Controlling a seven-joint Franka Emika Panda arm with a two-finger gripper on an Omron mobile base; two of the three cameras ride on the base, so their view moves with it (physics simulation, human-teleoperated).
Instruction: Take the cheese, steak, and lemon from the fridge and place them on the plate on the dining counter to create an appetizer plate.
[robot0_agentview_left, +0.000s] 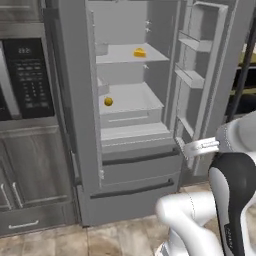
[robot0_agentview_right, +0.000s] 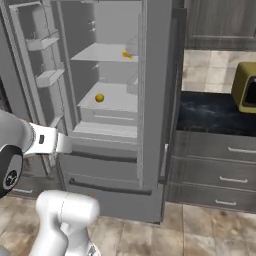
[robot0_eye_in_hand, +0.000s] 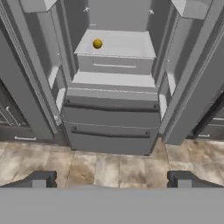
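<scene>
The grey fridge (robot0_agentview_left: 140, 170) (robot0_agentview_right: 155, 100) (robot0_eye_in_hand: 111, 118) stands open in front of me. On its upper shelf lies the yellow-orange cheese (robot0_agentview_left: 140, 52) (robot0_agentview_right: 127, 54). One shelf lower rests the round yellow lemon (robot0_agentview_left: 108, 101) (robot0_agentview_right: 99, 98) (robot0_eye_in_hand: 97, 43), near that shelf's left side. My gripper (robot0_agentview_left: 182, 147) (robot0_agentview_right: 66, 145) (robot0_eye_in_hand: 111, 179) hovers open in front of the fridge, at the height of its lower drawers and well short of the shelves, with nothing between its fingers. The steak, the plate and the dining counter are out of view.
The fridge door with pale bins (robot0_agentview_left: 200, 75) (robot0_agentview_right: 40, 60) hangs open close beside my hand. A black microwave (robot0_agentview_left: 27, 75) sits over grey cabinets (robot0_agentview_left: 30, 190) on the left. On the right, a dark countertop (robot0_agentview_right: 215, 112) carries a yellow-green appliance (robot0_agentview_right: 246, 87) above drawers (robot0_agentview_right: 220, 170).
</scene>
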